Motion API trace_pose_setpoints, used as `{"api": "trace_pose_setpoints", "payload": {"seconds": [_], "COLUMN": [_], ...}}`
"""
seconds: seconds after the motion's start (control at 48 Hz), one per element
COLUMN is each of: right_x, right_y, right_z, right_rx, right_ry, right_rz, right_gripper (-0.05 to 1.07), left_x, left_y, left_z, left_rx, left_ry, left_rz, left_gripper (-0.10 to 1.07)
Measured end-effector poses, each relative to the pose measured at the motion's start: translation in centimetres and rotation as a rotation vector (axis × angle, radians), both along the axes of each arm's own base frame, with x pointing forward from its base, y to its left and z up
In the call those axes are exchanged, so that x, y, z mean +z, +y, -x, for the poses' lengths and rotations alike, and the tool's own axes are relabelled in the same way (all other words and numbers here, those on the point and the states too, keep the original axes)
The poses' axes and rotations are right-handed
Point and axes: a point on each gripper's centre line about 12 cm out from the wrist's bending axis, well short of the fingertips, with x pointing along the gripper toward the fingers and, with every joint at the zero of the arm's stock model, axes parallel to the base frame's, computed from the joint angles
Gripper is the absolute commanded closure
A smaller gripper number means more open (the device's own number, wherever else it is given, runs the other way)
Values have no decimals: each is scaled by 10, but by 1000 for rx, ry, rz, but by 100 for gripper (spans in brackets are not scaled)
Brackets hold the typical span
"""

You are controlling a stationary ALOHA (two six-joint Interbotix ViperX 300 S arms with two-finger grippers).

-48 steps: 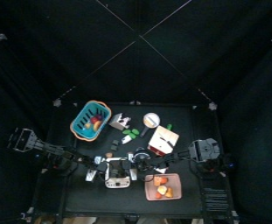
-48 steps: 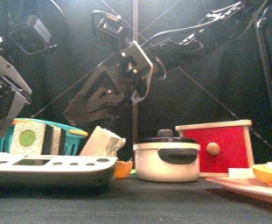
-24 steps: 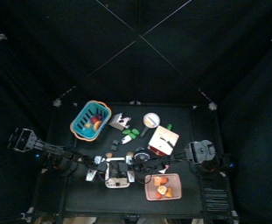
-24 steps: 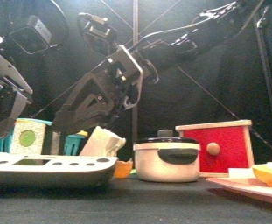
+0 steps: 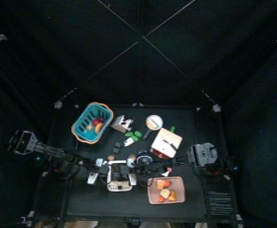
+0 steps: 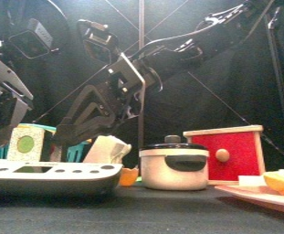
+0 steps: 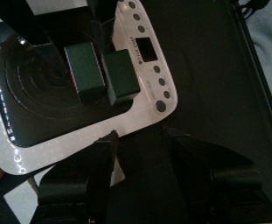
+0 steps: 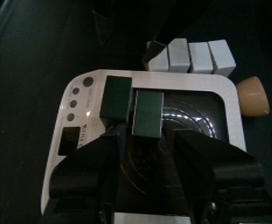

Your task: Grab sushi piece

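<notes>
Two dark green sushi pieces (image 8: 117, 107) (image 8: 146, 114) stand side by side on the black square top of a white toy induction cooker. They also show in the left wrist view (image 7: 86, 70) (image 7: 118, 75). My right gripper (image 8: 152, 166) is open, just above and short of the pieces, and holds nothing. It hangs over the cooker (image 6: 47, 174) in the front view (image 6: 80, 137). My left gripper (image 7: 149, 166) is open and empty beside the cooker's (image 7: 149, 66) edge. In the top view both grippers (image 5: 100, 164) (image 5: 134, 163) hover at the cooker (image 5: 117, 178).
A white pot with a black lid (image 6: 173, 166) and a red box (image 6: 229, 151) stand right of the cooker. A plate with orange food (image 6: 273, 187) is at the front right. A teal basket (image 5: 92, 121) stands at the back left. White blocks (image 8: 191, 54) lie beyond the cooker.
My right arm has swung down and to the left, bringing its gripper lower over the cooker. The left arm has barely moved.
</notes>
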Motion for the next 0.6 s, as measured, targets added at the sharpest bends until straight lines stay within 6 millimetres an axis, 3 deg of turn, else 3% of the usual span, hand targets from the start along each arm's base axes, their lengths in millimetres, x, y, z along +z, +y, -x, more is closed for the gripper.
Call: {"api": "trace_pose_setpoints", "payload": {"seconds": [0.271, 0.604], "right_x": [0, 19], "right_y": [-19, -55], "right_z": [-1, 0], "right_rx": [-54, -134], "right_ry": [1, -35], "right_rz": [-21, -36], "right_gripper": [38, 38], "left_x": [0, 0], "left_y": [2, 3], "left_z": [-1, -1], "left_rx": [4, -5], "left_ry": [-12, -15], "left_rz": [-16, -26], "left_gripper": [16, 16]}}
